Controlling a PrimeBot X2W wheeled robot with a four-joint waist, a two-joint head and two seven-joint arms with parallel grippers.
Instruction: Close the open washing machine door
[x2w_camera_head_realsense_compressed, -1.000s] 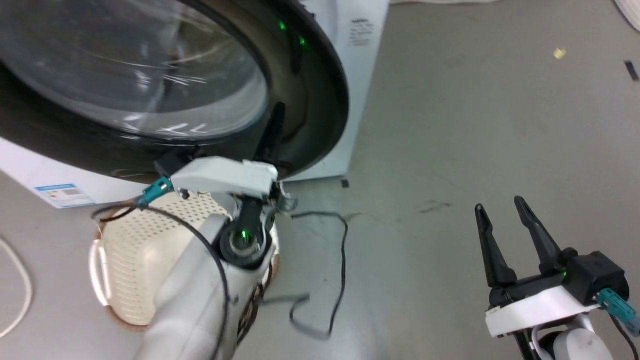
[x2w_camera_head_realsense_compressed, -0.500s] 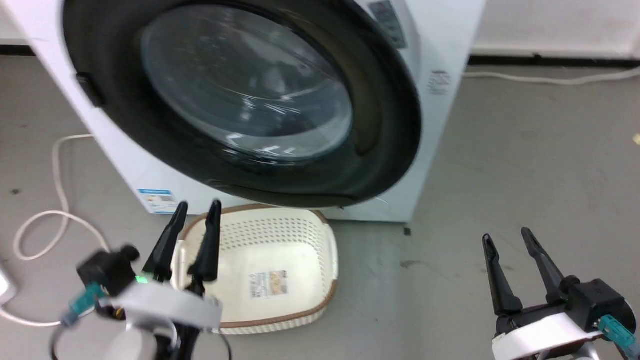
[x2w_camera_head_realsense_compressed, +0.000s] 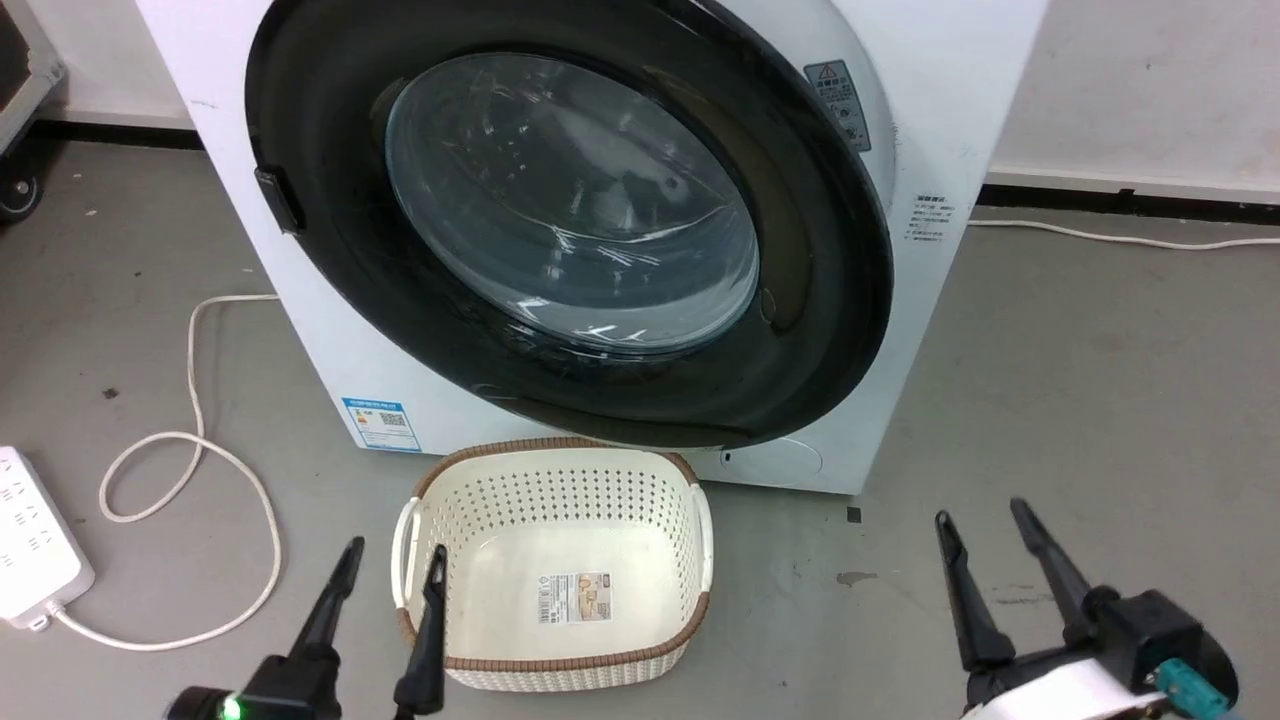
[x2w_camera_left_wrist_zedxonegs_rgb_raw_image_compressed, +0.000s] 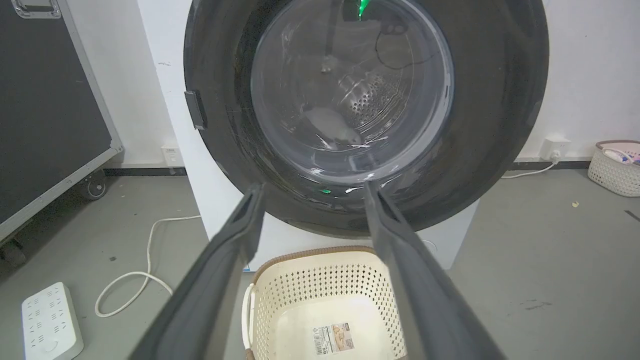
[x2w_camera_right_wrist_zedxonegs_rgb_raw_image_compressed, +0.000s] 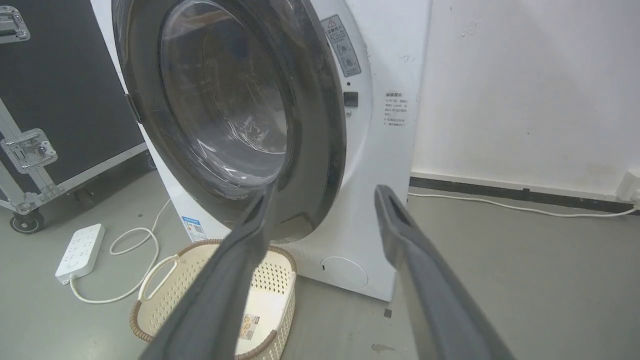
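A cream perforated basket (x2w_camera_head_realsense_compressed: 560, 490) is being seen on the grey floor (x2w_camera_head_realsense_compressed: 1050, 400) just in front of the washing machine (x2w_camera_head_realsense_compressed: 960, 120), under the lower edge of the washing machine door (x2w_camera_head_realsense_compressed: 820, 300). A printed label (x2w_camera_head_realsense_compressed: 575, 597) is being shown on its bottom. In the left wrist view a second, smaller basket (x2w_camera_left_wrist_zedxonegs_rgb_raw_image_compressed: 614, 170) is being seen by the wall (x2w_camera_left_wrist_zedxonegs_rgb_raw_image_compressed: 590, 75), with small items in it that cannot be made out.

The door's black ring is standing ajar from the white front, its glass bowl (x2w_camera_head_realsense_compressed: 570, 190) facing the robot; it is not latched. Behind the glass a pale shape (x2w_camera_left_wrist_zedxonegs_rgb_raw_image_compressed: 332, 127) is being glimpsed, either laundry or a reflection.

The left tool (x2w_camera_head_realsense_compressed: 396, 550) is being held low at the basket's left rim, its fingers (x2w_camera_head_realsense_compressed: 325, 620) spread wide around nothing. The right tool (x2w_camera_head_realsense_compressed: 981, 512) is being held well to the right over bare floor, equally wide.

A white power strip (x2w_camera_head_realsense_compressed: 35, 550) and its looping cable (x2w_camera_head_realsense_compressed: 190, 440) are lying left of the machine, near a black wheeled case (x2w_camera_left_wrist_zedxonegs_rgb_raw_image_compressed: 45, 110).
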